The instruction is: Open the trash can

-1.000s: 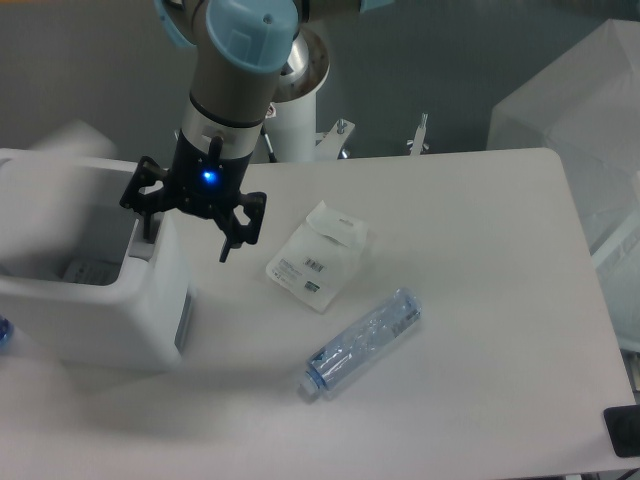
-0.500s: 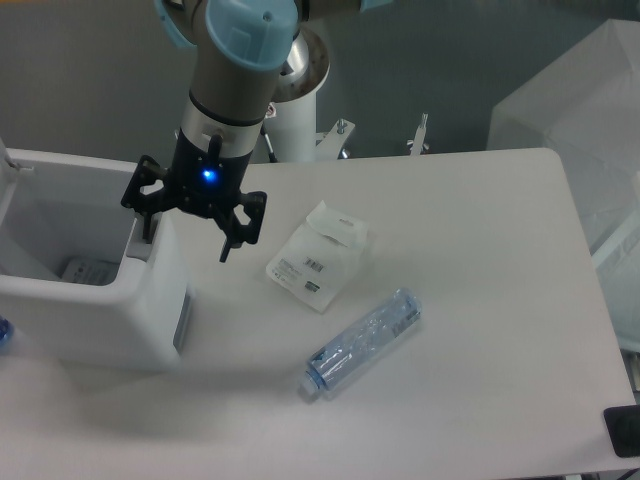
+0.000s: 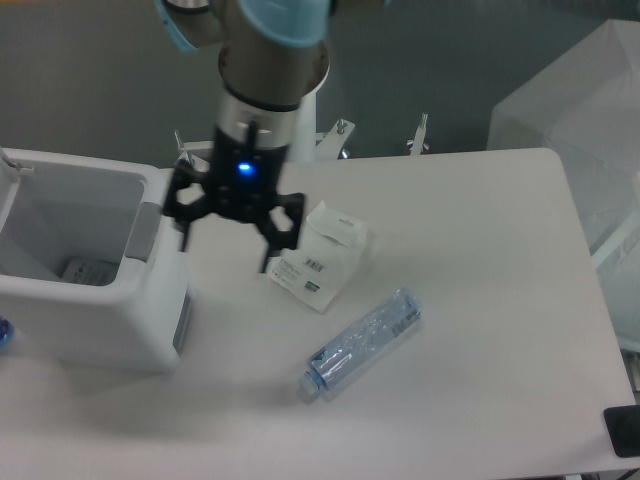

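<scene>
The trash can (image 3: 110, 320) is a large white boxy bin at the left of the table. Its top stands open and I see down into it, where a grey ridged piece shows on the bottom (image 3: 85, 270). The lid is swung back at the far left edge (image 3: 8, 165). The grey push tab (image 3: 148, 228) is on the can's right rim. My gripper (image 3: 227, 255) hangs just right of the can, above the table, with its fingers spread open and empty. A blue light glows on its wrist.
A white packet (image 3: 325, 258) lies right of the gripper. A clear plastic bottle (image 3: 362, 342) lies on its side nearer the front. A blue object (image 3: 3, 332) shows at the left edge, a black item (image 3: 625, 430) at the bottom right, and a white covered shape (image 3: 580, 100) at the far right.
The lid finished swinging open to the left. The gripper moved right, away from the can's rim, and slightly higher, staying open.
</scene>
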